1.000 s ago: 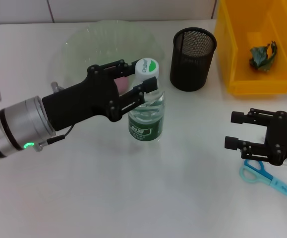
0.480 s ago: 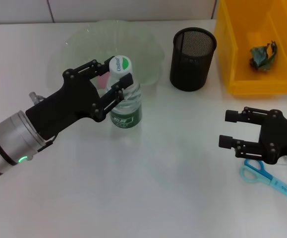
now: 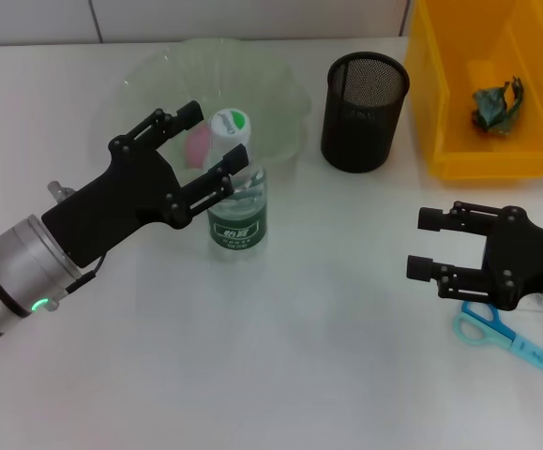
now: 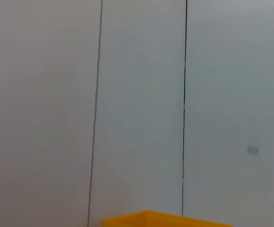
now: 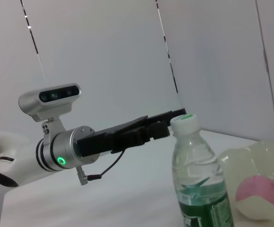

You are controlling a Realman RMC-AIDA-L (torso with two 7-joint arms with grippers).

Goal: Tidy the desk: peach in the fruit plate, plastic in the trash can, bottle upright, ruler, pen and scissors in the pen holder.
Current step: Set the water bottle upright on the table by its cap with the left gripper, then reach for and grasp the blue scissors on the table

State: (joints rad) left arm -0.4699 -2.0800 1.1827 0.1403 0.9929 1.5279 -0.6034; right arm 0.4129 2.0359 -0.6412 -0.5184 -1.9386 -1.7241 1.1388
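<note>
A clear water bottle (image 3: 238,208) with a green label and a white-green cap stands upright on the table, in front of the glass fruit plate (image 3: 271,89). My left gripper (image 3: 217,131) is open, with one finger on each side of the bottle's cap. A pink peach (image 3: 198,145) lies in the plate. The right wrist view shows the bottle (image 5: 200,184), the peach (image 5: 262,196) and the left gripper (image 5: 177,118). My right gripper (image 3: 422,244) is open and empty, near the blue scissors (image 3: 482,328) and the blue ruler (image 3: 541,358). No pen is in view.
A black mesh pen holder (image 3: 365,111) stands behind the table's middle. A yellow bin (image 3: 459,141) at the back right holds a crumpled green plastic piece (image 3: 496,105). The left wrist view shows only a wall and the bin's edge (image 4: 165,220).
My left gripper carried the bottle to the left, nearer the plate, and its fingers have opened off the bottle's neck. My right gripper has drifted a little left.
</note>
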